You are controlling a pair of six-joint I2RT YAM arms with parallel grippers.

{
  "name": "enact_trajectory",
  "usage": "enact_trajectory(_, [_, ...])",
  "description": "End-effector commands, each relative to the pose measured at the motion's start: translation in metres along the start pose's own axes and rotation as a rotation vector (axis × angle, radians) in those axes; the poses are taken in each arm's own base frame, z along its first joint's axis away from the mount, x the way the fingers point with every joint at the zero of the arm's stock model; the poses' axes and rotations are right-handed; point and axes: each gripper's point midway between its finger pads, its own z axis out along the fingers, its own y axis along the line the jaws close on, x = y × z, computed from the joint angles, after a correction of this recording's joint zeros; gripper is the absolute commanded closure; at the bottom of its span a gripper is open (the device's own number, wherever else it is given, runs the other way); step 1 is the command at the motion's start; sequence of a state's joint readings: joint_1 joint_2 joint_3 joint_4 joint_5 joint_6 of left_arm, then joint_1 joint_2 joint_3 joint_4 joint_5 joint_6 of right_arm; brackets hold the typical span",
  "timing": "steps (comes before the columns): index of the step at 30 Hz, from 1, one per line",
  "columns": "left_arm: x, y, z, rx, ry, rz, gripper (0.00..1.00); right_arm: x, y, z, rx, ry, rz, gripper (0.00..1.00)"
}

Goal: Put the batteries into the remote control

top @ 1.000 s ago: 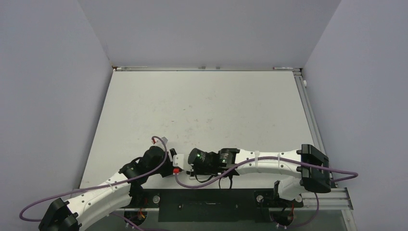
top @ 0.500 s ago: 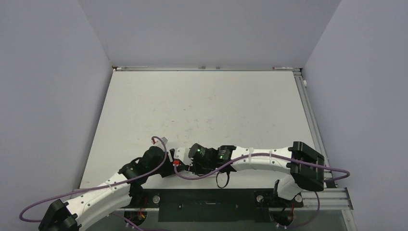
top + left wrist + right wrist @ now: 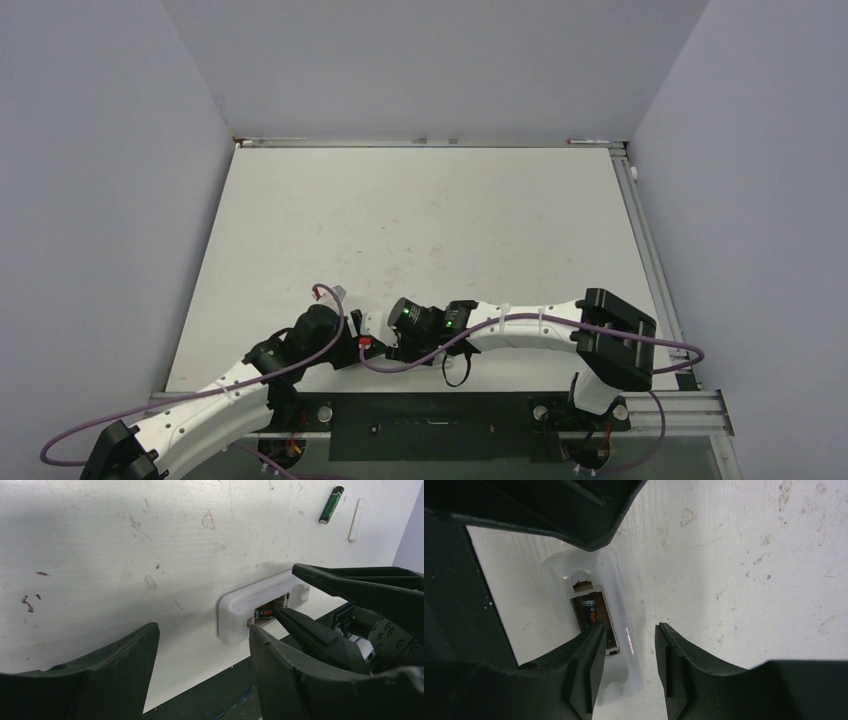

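I have the remote control (image 3: 240,602) lying back-up right along the near edge of the table (image 3: 430,220), one battery (image 3: 588,611) seated in its open bay and a second battery (image 3: 331,505) loose well out on the surface. My right gripper (image 3: 630,627) has its jaws parted over the bay's rim, pinching nothing. My left gripper (image 3: 202,630) waits near the remote, jaws spread wide; both crowd that edge, with room toward the far side.
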State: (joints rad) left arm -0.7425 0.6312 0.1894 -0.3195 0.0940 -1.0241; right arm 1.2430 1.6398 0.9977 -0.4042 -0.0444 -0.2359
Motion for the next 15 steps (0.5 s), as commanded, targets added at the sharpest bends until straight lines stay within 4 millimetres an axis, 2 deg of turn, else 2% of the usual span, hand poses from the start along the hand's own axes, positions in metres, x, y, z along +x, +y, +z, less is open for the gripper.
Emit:
enact_trajectory(1, [-0.0042,0.0001,-0.0013,-0.002,-0.016,0.017,0.37,-0.0255,-0.0084,-0.0010,0.007,-0.074,-0.007,0.59])
enact_trajectory(15, [-0.0046,0.0010,-0.0007,-0.002,-0.015,0.016,0.36,-0.0293,-0.0120,0.0079,-0.005,-0.066,-0.026,0.60])
